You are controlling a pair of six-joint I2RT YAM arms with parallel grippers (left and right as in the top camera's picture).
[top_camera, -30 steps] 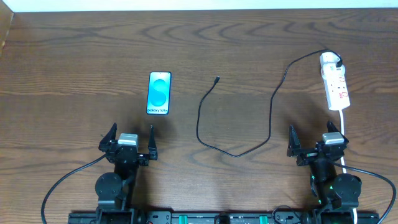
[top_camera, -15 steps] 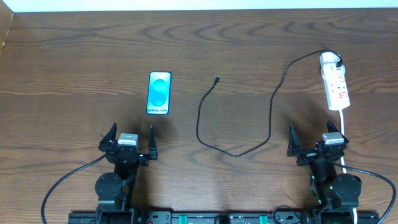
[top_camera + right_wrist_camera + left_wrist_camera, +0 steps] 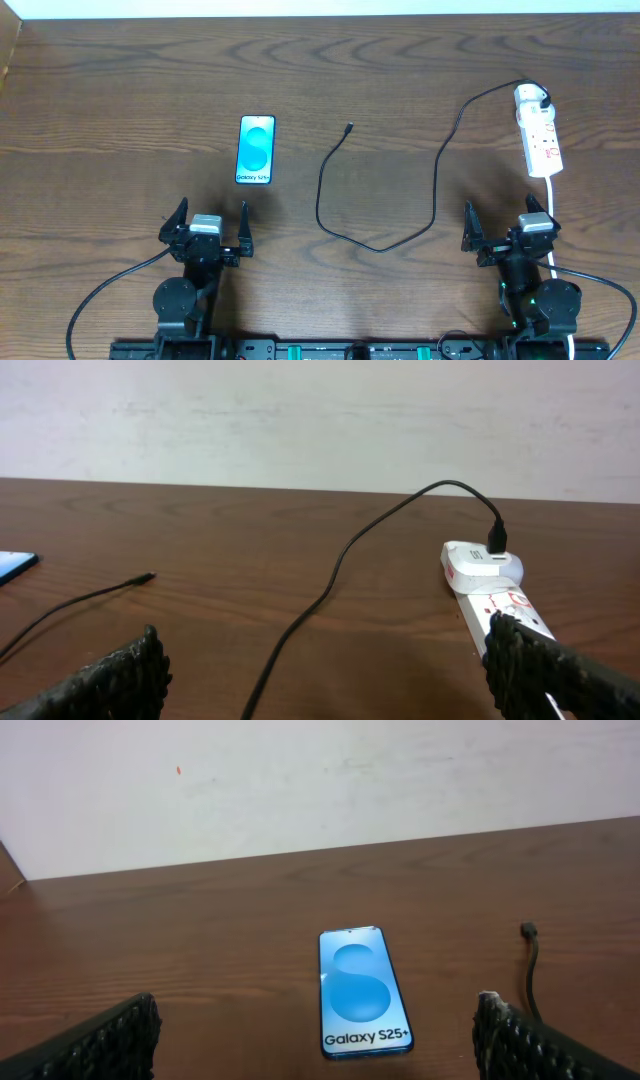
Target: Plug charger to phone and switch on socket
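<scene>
A dark wood table (image 3: 400, 70) meets a pale wall (image 3: 300, 780). The 2 arms sit folded at the near edge. The left gripper (image 3: 212, 210) is spread wide and empty, facing the phone (image 3: 256, 150), which lies face up. The charger (image 3: 380, 200) snakes across the middle, its tip free and its plug in the socket (image 3: 538, 140) at far right. The right gripper (image 3: 508, 215) is also spread wide and empty.

phones: 1 (image 3: 257, 150) | chargers: 1 (image 3: 436, 185) | sockets: 1 (image 3: 540, 140) | hands: 2 (image 3: 209, 222)
</scene>
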